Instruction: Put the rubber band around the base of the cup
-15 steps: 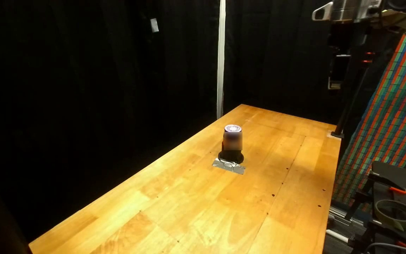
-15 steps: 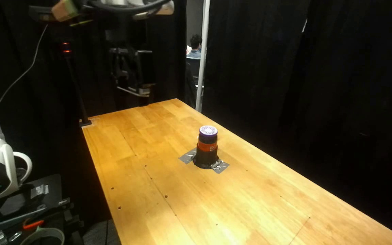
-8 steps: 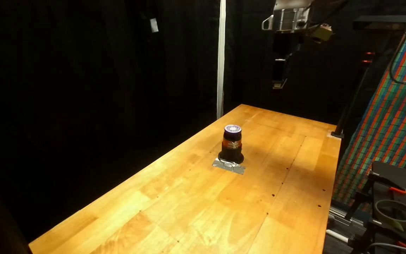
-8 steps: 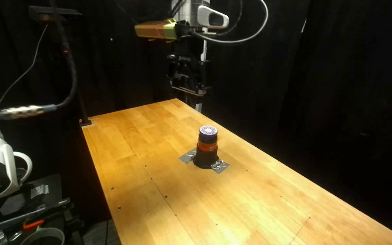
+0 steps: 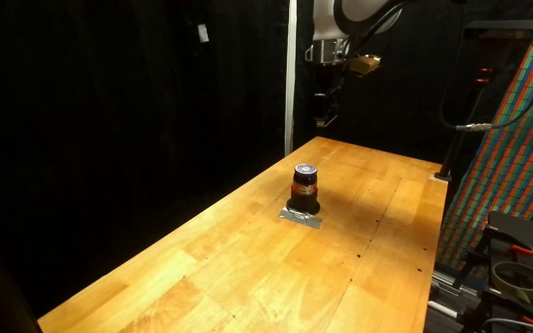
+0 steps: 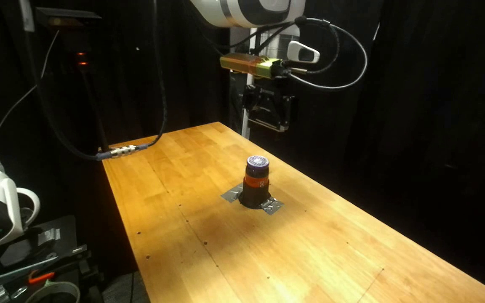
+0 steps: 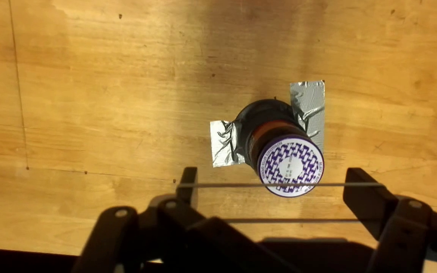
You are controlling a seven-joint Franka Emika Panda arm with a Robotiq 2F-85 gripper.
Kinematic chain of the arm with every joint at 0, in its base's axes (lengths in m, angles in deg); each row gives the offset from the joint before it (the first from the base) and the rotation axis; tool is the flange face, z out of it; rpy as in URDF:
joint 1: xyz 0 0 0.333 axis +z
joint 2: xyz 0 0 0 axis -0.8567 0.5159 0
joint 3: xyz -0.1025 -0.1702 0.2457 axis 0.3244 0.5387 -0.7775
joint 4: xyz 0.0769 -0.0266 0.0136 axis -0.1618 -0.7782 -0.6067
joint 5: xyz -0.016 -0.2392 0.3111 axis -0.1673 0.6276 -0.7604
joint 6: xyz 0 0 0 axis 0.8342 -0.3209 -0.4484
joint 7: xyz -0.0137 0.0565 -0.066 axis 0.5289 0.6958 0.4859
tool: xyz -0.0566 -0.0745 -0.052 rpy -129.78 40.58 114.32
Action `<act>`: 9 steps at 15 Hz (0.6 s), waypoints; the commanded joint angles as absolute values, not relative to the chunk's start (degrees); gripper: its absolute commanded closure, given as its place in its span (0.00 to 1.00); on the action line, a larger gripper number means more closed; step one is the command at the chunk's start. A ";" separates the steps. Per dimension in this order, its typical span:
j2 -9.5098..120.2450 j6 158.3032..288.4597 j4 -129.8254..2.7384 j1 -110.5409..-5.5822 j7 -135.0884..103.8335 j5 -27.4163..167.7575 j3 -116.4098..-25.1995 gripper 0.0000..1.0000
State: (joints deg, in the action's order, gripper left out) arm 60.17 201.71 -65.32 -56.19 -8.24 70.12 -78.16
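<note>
High over the bench [image 6: 352, 244], the hand [image 7: 275, 191] is spread wide, rubber band [image 7: 226, 185] stretched across both fingers [image 7: 366, 201]. Cup [image 5: 304, 187] stands upright on the bench, well below. I'd centre the band over the lid [image 7: 291, 167] first, then go straight down slow to the black base [image 6: 253, 198] before easing it off. Lid's printing and the orange label [image 6: 255, 181] look too fuzzy to read tbh.

1. The cup [image 6: 257, 182] is showing orange and near-black, its lid [image 7: 291, 165] purple-and-white lattice.
2. The rubber band [image 7: 241, 185] is looking tan.
3. The worktop [image 5: 257, 259] is glowing honey-yellow.
4. At three o'clock in an exterior view, cloth [image 5: 521, 152] is displaying red-green-blue checks.
</note>
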 commanded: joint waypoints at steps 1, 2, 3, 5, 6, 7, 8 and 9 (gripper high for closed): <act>67.93 198.39 -54.83 -56.95 -5.30 67.52 -78.53 0.00; 69.50 197.78 -53.00 -57.07 -4.57 66.90 -78.73 0.00; 71.37 196.93 -50.94 -57.02 -4.31 66.41 -78.84 0.00; 74.61 195.21 -47.31 -57.04 -3.58 65.39 -79.15 0.00; 76.35 194.27 -45.54 -56.89 -3.57 65.19 -79.17 0.00; 77.73 193.51 -44.00 -56.84 -3.44 65.00 -79.27 0.00; 79.33 192.73 -42.31 -56.82 -3.57 64.72 -79.35 0.00; 80.94 191.41 -40.55 -56.71 -3.51 64.81 -79.39 0.00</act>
State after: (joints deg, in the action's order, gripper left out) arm 75.41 195.91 -48.65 -56.57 -4.71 65.90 -78.86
